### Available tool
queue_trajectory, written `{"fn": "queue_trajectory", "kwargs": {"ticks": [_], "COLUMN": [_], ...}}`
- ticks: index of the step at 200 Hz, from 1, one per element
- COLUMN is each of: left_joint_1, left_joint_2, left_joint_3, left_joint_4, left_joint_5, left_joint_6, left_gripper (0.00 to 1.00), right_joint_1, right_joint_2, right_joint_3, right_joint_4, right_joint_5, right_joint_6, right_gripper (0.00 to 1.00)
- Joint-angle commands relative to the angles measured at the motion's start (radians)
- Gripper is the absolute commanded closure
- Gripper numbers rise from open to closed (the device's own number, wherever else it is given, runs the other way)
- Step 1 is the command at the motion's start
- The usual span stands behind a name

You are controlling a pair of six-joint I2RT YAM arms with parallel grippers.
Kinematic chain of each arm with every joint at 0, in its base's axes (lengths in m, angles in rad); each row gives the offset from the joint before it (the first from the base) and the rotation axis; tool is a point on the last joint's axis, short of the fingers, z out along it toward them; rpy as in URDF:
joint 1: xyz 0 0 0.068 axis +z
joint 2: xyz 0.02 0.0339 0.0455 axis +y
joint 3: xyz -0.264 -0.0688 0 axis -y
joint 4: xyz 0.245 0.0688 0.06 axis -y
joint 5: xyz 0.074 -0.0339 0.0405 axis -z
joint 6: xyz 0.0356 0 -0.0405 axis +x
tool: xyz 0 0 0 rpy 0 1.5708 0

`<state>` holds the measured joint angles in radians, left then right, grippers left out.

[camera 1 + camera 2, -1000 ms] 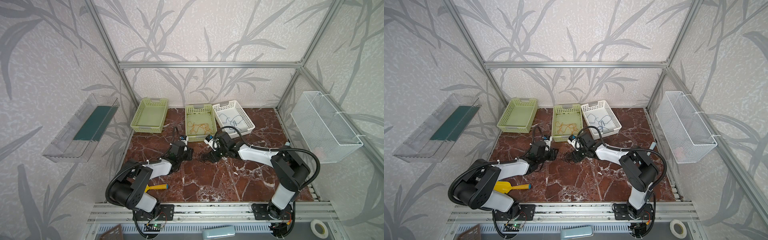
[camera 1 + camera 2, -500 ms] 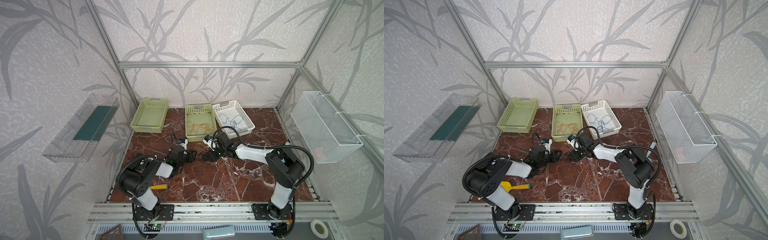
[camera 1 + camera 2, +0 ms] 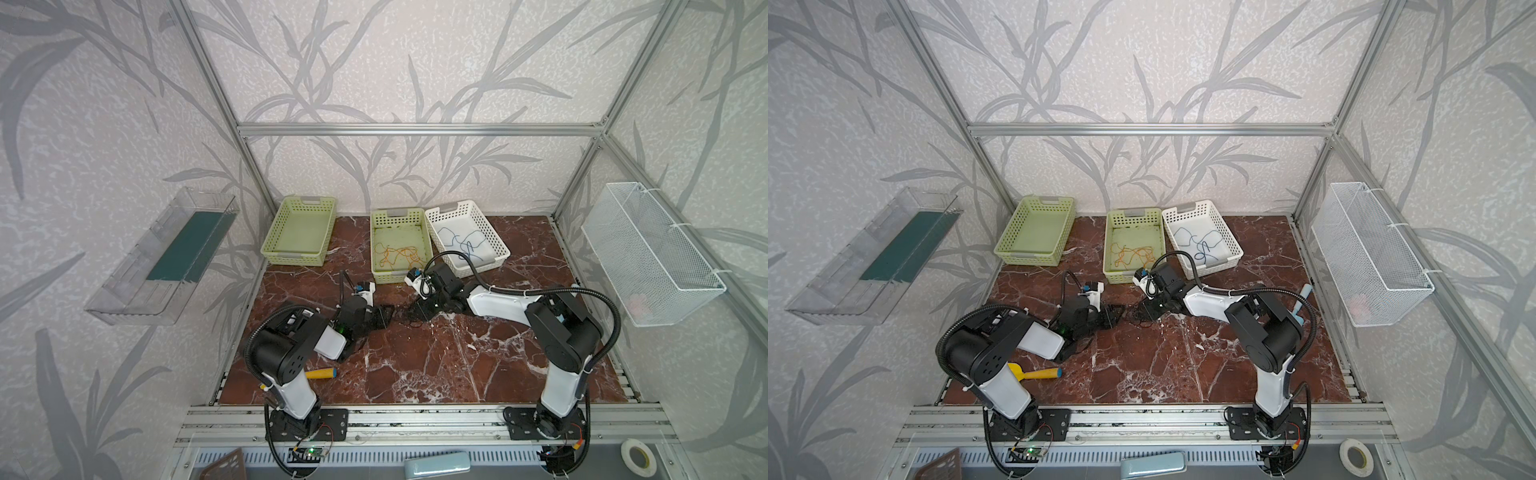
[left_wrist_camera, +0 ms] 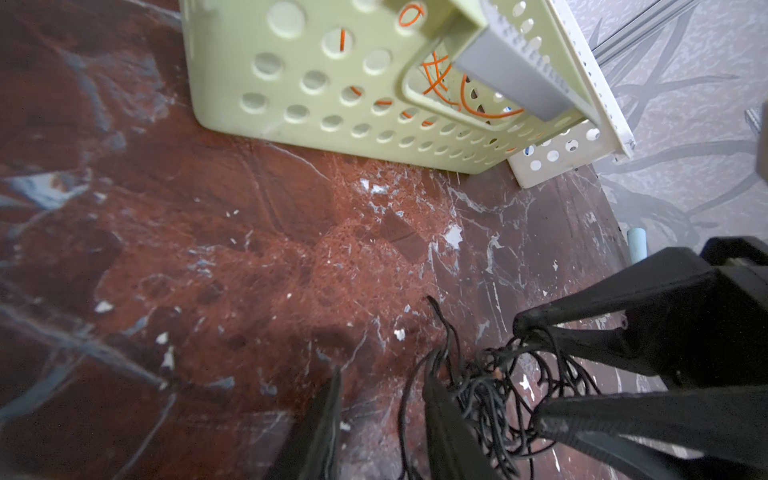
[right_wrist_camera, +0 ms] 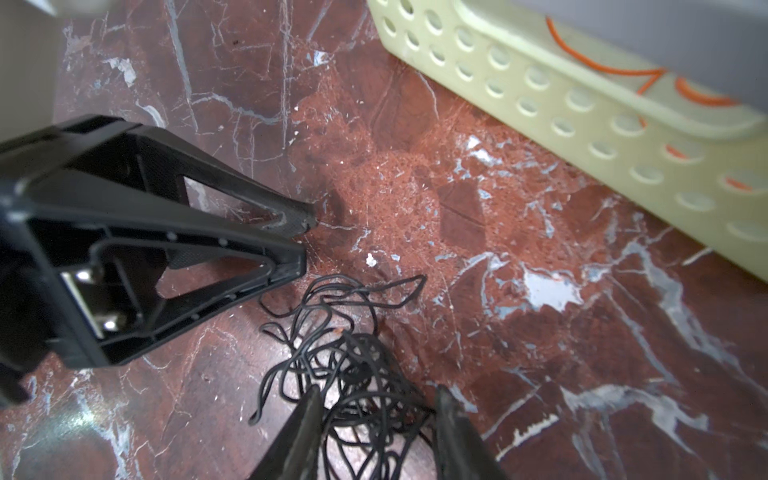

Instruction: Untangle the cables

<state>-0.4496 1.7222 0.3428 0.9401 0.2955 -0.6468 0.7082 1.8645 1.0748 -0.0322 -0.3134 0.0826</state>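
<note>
Dark cables [image 5: 353, 365] lie as one knotted clump on the marble table [image 3: 436, 365], mid-table, just in front of the middle green basket [image 3: 392, 276]. Orange cables [image 3: 399, 252] sit in that basket and blue cables [image 3: 459, 243] in the white basket [image 3: 451, 206] beside it, so prob. the dark clump is what's left to sort. R gripper [image 5: 379, 390] straddles the clump, jaws part-way apart w/ strands btwn them, no firm pinch visible. L gripper [image 5: 305, 241] has its tips at the clump's edge, jaws narrow w/ a small gap. In the L wrist view strands drape over one finger; can't tell if any is nipped. Change vs a sec ago: L gripper has slid in toward centre, so both now meet tip to tip at the clump, which looks like setup for a two-handed pull-apart. Around: 2nd green basket [image 3: 309, 200] further left, yellow-handled tool [image 3: 320, 374] by the L arm's base, well apart. In the way: middle basket's near wall is close, and R arm's black hose [image 3: 451, 252] arches by the white basket's corner
</note>
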Motion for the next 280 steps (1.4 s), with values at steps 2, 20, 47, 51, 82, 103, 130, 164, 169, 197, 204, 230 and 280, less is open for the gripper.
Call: {"fn": "queue_trajectory", "kwargs": {"ticks": [2, 20, 47, 51, 82, 103, 130, 164, 169, 197, 204, 230, 280], "left_joint_1": [-0.005, -0.01, -0.009, -0.01, -0.013, -0.013, -0.009, -0.002, 0.001, 0.014, 0.021, 0.063, 0.063], "left_joint_2": [0.043, 0.06, 0.029, 0.015, -0.143, -0.273, -0.417, -0.493, -0.501, -0.546, -0.556, -0.591, -0.553], "left_joint_3": [0.016, 0.018, 0.01, 0.012, 0.044, 0.07, 0.123, 0.21, 0.22, 0.284, 0.303, 0.371, 0.45], "left_joint_4": [0.022, 0.044, 0.061, 0.057, -0.096, -0.21, -0.342, -0.454, -0.463, -0.532, -0.551, -0.633, -0.627], "left_joint_5": [0.024, 0.028, 0.005, -0.002, -0.096, -0.171, -0.216, -0.208, -0.207, -0.206, -0.208, -0.174, 0.002], "left_joint_6": [-0.014, -0.02, -0.008, -0.004, 0.088, 0.153, 0.238, 0.315, 0.322, 0.366, 0.381, 0.404, 0.342], "left_gripper": [0.75, 0.87, 1.0, 1.0, 1.0, 1.0, 1.0, 1.0, 1.0, 1.0, 1.0, 1.0, 1.0], "right_joint_1": [0.005, 0.001, -0.021, -0.026, -0.093, -0.155, -0.227, -0.273, -0.277, -0.324, -0.339, -0.4, -0.365], "right_joint_2": [0.007, 0.002, -0.025, -0.034, -0.125, -0.193, -0.245, -0.27, -0.273, -0.294, -0.297, -0.311, -0.315], "right_joint_3": [0.022, 0.012, -0.019, -0.027, -0.115, -0.169, -0.221, -0.24, -0.243, -0.268, -0.273, -0.301, -0.29], "right_joint_4": [0.001, 0.02, 0.048, 0.054, 0.107, 0.105, 0.077, 0.004, -0.012, -0.051, -0.06, -0.06, 0.037], "right_joint_5": [0.016, 0.016, 0.0, -0.006, -0.026, -0.036, -0.045, -0.042, -0.037, -0.02, -0.016, -0.021, -0.168], "right_joint_6": [0.013, 0.028, 0.065, 0.071, 0.131, 0.146, 0.138, 0.082, 0.075, 0.053, 0.051, 0.092, 0.063], "right_gripper": [0.6, 0.63, 0.71, 0.72, 0.79, 0.81, 0.81, 0.81, 0.81, 0.81, 0.81, 0.85, 0.7]}}
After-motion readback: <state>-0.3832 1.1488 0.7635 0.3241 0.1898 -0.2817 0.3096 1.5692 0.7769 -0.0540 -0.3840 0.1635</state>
